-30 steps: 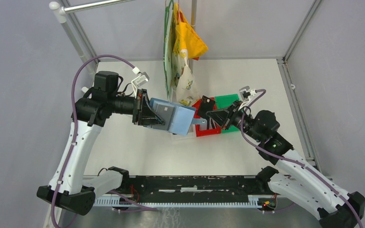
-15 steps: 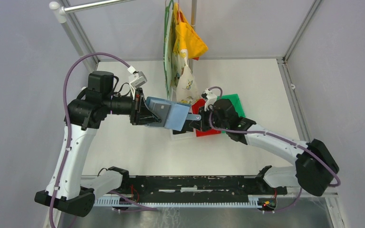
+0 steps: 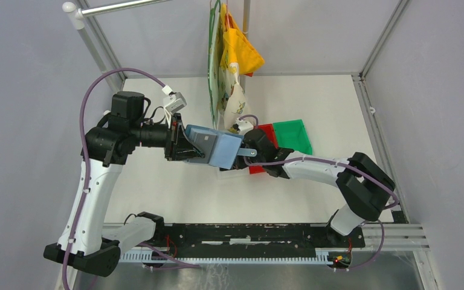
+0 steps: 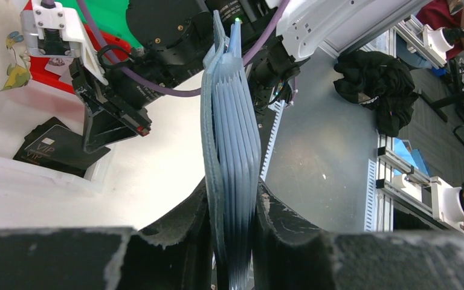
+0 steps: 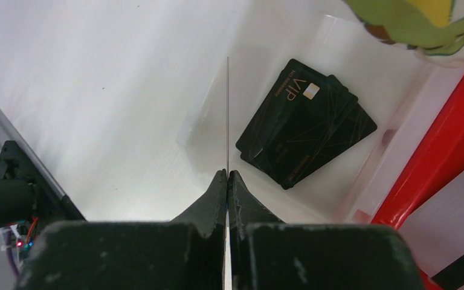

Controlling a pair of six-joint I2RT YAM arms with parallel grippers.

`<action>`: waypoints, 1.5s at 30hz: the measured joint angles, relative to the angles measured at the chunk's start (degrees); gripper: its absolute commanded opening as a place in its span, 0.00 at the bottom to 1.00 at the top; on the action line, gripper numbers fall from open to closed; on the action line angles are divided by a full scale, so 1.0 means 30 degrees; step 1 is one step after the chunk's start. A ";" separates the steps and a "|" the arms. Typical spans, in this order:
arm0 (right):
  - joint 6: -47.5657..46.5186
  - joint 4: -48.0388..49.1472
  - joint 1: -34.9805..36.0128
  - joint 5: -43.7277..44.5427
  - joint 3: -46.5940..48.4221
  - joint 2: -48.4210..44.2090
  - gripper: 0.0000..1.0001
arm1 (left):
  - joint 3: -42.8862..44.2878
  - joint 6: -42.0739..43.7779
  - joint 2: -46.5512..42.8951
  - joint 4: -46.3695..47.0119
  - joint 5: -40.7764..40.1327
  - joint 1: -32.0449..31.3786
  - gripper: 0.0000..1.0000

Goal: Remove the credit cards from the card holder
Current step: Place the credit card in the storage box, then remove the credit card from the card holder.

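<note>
Only legible txt – "VIP" – on top black card (image 5: 305, 121), wht bin

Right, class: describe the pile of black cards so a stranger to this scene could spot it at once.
Find the red bin; a clear plastic bin sits beside it. Inside lies a fanned pile of black cards, the top one marked VIP, unlike the lone card held edge-on in the right gripper.

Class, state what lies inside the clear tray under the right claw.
A fanned stack of black cards lies on the clear tray floor, the top one printed VIP. The lower cards are partly covered, so their count is unclear.
</note>
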 measured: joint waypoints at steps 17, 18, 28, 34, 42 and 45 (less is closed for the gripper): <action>-0.0670 0.1355 0.0000 0.1464 -0.0772 0.0226 0.43 | -0.0073 -0.0007 0.0000 0.0000 0.0991 0.0000 0.02; -0.0714 0.1355 0.0000 0.1530 -0.0838 -0.0080 0.45 | -0.0073 -0.0007 0.0000 0.0000 0.1049 0.0000 0.02; -0.1086 0.0685 0.0000 0.2193 -0.1297 -0.5741 0.70 | -0.0073 -0.0029 0.0000 0.0051 0.1486 0.0000 0.02; -0.1690 -0.0845 -0.0903 0.2288 -0.1282 -1.1234 0.90 | -0.0073 -0.0029 0.0007 0.0058 0.1654 0.0000 0.02; -0.1304 -0.1676 -0.2820 -0.2076 0.0219 -1.3515 0.98 | -0.0408 -0.0029 0.0007 0.0226 0.2135 0.0000 0.02; -0.0379 -0.0758 -0.2805 -0.4488 0.0204 -1.3238 0.98 | -0.0612 -0.0029 -0.0007 0.0189 0.2135 0.0000 0.03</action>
